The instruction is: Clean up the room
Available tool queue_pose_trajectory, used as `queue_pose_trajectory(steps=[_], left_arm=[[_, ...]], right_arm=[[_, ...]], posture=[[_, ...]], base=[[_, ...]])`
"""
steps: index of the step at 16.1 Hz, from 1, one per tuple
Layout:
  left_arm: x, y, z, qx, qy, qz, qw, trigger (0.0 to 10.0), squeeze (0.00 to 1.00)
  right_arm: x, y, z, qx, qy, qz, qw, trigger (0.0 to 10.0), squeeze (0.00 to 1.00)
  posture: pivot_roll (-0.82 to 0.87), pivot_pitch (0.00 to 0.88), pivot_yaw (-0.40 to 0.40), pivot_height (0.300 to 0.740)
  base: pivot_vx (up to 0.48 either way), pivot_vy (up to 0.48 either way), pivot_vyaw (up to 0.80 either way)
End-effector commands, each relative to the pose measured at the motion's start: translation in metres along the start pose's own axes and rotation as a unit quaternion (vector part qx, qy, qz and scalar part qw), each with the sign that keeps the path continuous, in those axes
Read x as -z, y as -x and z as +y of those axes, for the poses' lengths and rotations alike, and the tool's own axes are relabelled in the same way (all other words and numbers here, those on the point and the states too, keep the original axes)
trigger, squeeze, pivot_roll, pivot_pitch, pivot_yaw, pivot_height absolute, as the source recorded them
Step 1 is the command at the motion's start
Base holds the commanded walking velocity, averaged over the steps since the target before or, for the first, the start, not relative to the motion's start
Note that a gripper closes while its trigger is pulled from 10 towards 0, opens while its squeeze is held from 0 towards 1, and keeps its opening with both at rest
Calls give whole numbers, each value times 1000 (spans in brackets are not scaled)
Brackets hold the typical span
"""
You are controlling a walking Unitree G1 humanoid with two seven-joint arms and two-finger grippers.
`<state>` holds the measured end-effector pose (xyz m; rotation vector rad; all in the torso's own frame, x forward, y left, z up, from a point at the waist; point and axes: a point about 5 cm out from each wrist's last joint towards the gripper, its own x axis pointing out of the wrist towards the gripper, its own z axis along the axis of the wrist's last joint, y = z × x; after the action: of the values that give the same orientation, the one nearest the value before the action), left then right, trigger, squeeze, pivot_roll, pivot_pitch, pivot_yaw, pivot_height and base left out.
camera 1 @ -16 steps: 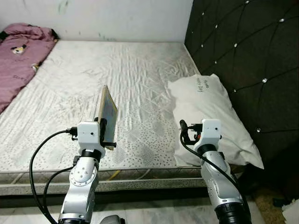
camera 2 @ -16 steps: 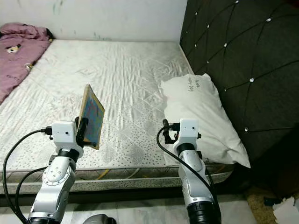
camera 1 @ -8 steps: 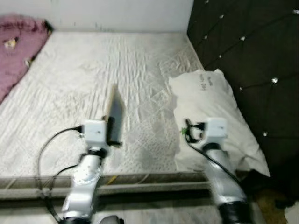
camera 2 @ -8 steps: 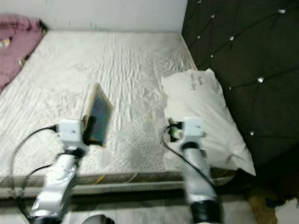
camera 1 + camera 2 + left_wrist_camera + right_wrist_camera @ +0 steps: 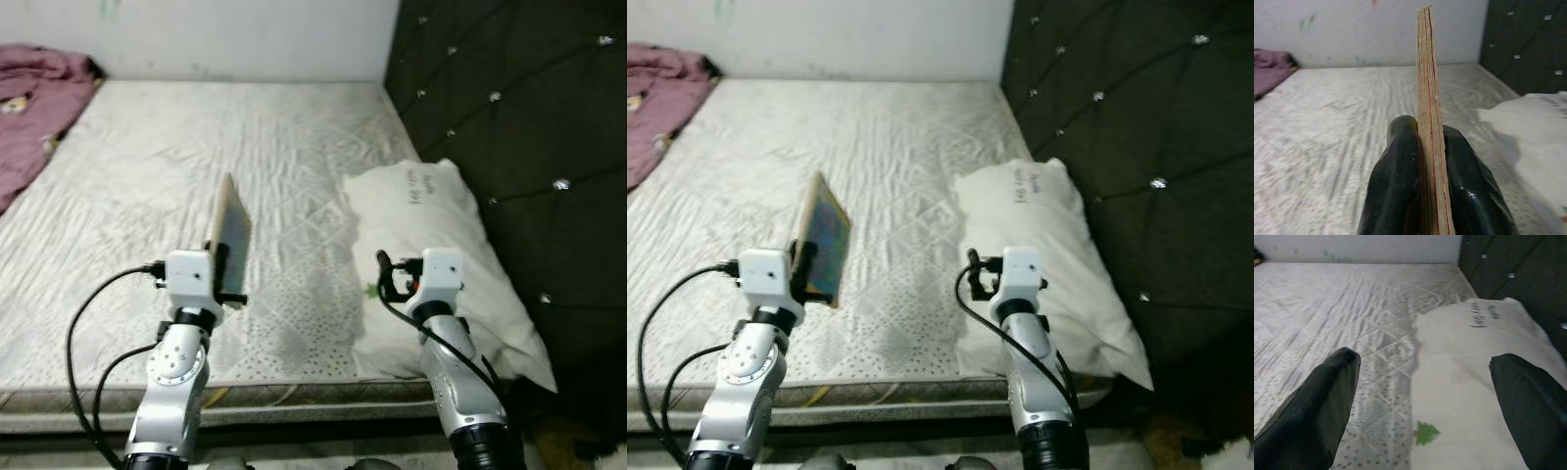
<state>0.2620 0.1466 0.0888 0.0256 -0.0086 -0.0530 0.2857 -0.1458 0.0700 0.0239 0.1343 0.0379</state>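
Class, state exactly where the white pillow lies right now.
The white pillow lies on the mattress at the robot's right, against the dark tufted headboard, just ahead of the open right gripper.

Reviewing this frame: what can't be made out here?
- Book cover: tilted, too small in the eye views; edge-on in the left wrist view between the left gripper fingers.
- Pillow handwriting: too small.
- Pink blanket: cut by the frame edge.
- Right gripper is open over the pillow; whether it touches is unclear.
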Motion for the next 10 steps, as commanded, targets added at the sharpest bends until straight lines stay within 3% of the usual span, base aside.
queue_pose_trajectory(steps=[1,7,10], left_arm=[[-8,-2,-1,0,-3,-20,1000,10000,0],[-8,3,8,-14,-13,-20,1000,10000,0],[-13,11,16,-9,-42,-39,998,10000,0]], right_arm=[[-4,-1,-4,5,-2,-5,1000,10000,0],[-12,2,-3,-1,-3,-22,1000,10000,0],[-14,4,-3,0,-5,-28,1000,10000,0]], posture=[[1,0,-14,740],[10,0,-15,740],[20,0,-13,740]], base=[[0,0,0],[0,0,0],[0,0,0]])
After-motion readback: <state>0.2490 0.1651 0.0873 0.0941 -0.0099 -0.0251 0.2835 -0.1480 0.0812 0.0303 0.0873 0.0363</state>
